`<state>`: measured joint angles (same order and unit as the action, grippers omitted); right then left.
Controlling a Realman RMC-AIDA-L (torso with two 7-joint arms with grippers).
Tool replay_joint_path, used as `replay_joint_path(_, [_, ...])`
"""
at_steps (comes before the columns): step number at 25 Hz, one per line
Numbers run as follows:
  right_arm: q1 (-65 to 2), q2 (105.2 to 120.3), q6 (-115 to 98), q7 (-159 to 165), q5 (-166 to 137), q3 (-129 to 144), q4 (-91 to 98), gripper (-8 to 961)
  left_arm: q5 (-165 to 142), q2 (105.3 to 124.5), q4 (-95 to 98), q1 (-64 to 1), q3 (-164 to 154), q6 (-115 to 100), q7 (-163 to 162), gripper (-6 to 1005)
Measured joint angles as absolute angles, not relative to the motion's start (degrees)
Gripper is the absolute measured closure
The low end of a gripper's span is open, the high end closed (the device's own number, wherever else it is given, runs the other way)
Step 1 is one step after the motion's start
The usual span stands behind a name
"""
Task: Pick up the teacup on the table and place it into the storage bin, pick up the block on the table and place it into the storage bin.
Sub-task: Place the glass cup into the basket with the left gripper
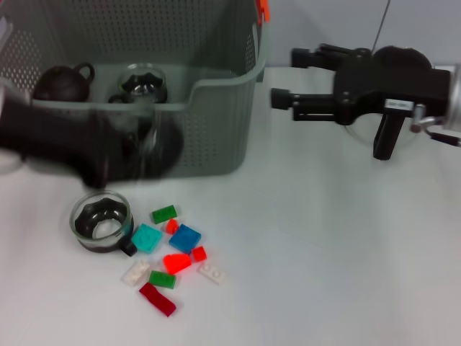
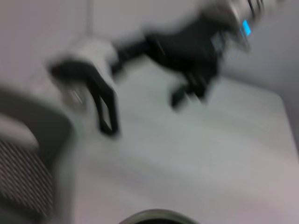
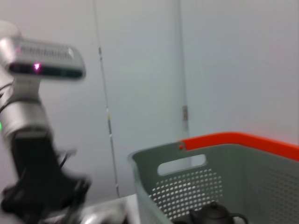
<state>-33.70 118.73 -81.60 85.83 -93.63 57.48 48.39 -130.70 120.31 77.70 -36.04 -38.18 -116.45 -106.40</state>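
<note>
A large grey-green perforated plastic storage bin (image 3: 224, 186) with an orange rim strip and a slotted handle hole holds a dark brown teapot (image 3: 216, 214). Beside it stands the blurred left arm (image 3: 32, 140), against a pale wall.

Left gripper (image 1: 137, 148) raised; right gripper (image 1: 282, 78) raised

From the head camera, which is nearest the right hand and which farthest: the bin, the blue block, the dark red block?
From the right hand:
1. Bin, just to its left.
2. Blue block, lower left on the table.
3. Dark red block, front edge of the pile.
</note>
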Motion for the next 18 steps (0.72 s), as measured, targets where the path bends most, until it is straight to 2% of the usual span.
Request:
replay_joint_path(1, [-33.5, 118.54, -82.1, 86.0, -93.6, 56.8, 48.4, 36, -130.7, 120.31, 77.7, -36.0, -38.2, -116.5, -106.4, 940])
replay_joint_path(2, [-33.3, 118.34, -82.6, 86.1, -93.6, 56.0, 48.3, 36, -129.3, 118.60, 76.5, -40.0, -34.3, -114.9, -107.2, 940])
replay_joint_path(6, [-32.4, 117.74, -84.2, 87.2, -93.6, 53.1, 48.2, 36, -128.5, 115.48, 73.3, -44.3, -33.0, -108.8, -109.3, 939])
replay_joint_path(12, [-31.7, 117.30, -84.9, 88.7, -93.7, 51.5, 48.2, 36, -129.1, 111.39, 58.7, -48.3, -36.8, -87.9, -110.6, 939])
replay_joint_path(18, [-31.9, 117.13, -84.9, 89.9, -94.9, 51.4, 48.2, 36, -129.5, 110.31, 48.9, -49.6, -45.4, -70.0, -110.5, 938])
